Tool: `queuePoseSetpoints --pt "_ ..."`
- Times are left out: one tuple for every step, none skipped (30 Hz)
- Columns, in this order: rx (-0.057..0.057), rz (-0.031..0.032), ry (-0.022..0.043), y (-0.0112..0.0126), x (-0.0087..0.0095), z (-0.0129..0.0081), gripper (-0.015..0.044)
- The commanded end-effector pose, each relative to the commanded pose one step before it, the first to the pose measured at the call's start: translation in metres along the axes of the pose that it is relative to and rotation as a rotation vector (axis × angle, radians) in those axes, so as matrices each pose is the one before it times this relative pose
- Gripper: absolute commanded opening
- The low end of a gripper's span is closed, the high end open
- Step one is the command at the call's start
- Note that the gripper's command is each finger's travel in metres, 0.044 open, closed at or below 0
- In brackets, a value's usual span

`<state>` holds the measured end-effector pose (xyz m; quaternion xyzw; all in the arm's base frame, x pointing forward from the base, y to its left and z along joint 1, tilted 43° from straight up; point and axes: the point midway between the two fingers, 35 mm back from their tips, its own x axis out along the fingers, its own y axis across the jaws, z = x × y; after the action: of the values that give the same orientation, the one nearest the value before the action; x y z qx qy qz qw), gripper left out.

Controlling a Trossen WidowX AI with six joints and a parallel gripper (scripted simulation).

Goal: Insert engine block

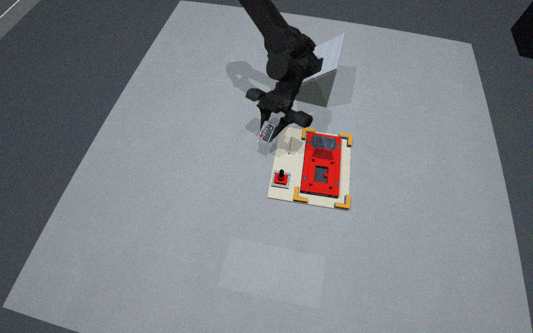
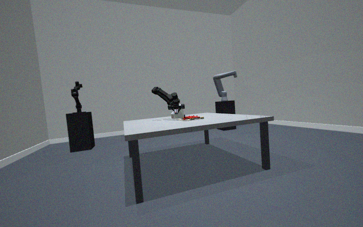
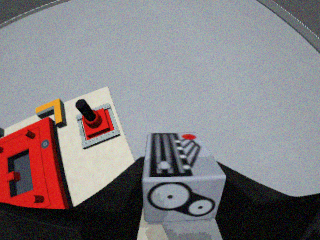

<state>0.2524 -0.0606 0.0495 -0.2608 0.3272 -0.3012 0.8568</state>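
My gripper (image 1: 271,127) (image 2: 176,110) is shut on the grey engine block (image 1: 267,132) (image 3: 182,180) and holds it in the air, just off the far left corner of the cream board (image 1: 289,166) (image 3: 100,160). The block's face with two pulleys and a belt points at the wrist camera. The red car body (image 1: 322,164) (image 3: 30,170) lies on the board between orange corner brackets (image 1: 308,131). Its dark rectangular opening (image 1: 321,173) (image 3: 20,174) is to the right of and nearer than the block.
A red base with a black knob (image 1: 281,177) (image 3: 94,120) stands on the board's near left part. A grey wedge-shaped ramp (image 1: 326,66) stands behind the arm. Two other arms on black pedestals (image 2: 79,128) (image 2: 225,105) stand beyond the table.
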Motion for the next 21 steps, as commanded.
queuePoseSetpoints --pt "-0.0033 0.00523 -0.00196 0.00064 0.00651 -0.00637 0.0" --pt "-0.0001 -0.00005 0.0 0.00001 0.00191 -0.00172 0.0" --pt "-0.0001 -0.00007 -0.00001 -0.00001 0.00189 -0.00173 0.0" --pt "-0.0001 -0.00007 -0.00002 -0.00001 0.00188 -0.00173 0.0" --pt "-0.0001 -0.00007 -0.00002 -0.00002 0.00187 -0.00173 0.0" --pt "-0.0001 -0.00007 -0.00001 -0.00002 0.00187 -0.00173 0.0" --pt "-0.0001 -0.00007 -0.00001 -0.00002 0.00187 -0.00173 0.0" --pt "-0.0001 -0.00004 0.00001 0.0 0.00125 -0.00115 0.0" --pt "-0.0001 -0.00003 0.00002 0.0 0.0014 -0.00128 0.0" --pt "-0.0001 -0.00004 0.00002 0.0 0.00168 -0.00155 0.0" --pt "-0.0001 -0.00009 -0.00006 -0.00005 0.0015 -0.00144 0.0" --pt "-0.0001 -0.00003 0.00001 -0.00001 0.00106 -0.00098 0.0" --pt "-0.0001 -0.00003 0.00002 0.0 0.00134 -0.00124 0.0" --pt "-0.0001 -0.00004 0.00003 0.0 0.00168 -0.00156 0.0" --pt "-0.0001 -0.00005 0.00003 -0.00001 0.00189 -0.00176 0.0" --pt "-0.0001 -0.0001 -0.00006 -0.00006 0.00147 -0.00143 0.0" --pt "-0.0001 -0.00003 0.00001 -0.00001 0.00106 -0.00099 0.0" --pt "-0.0001 -0.00003 0.00003 -0.00001 0.00134 -0.00125 0.0" --pt "-0.0001 -0.00003 0.00004 -0.00001 0.00169 -0.00158 0.0" --pt "-0.0001 -0.00004 0.00003 -0.00002 0.00188 -0.00176 0.0" --pt "-0.0001 -0.00009 -0.00004 -0.00006 0.00142 -0.00139 0.0"
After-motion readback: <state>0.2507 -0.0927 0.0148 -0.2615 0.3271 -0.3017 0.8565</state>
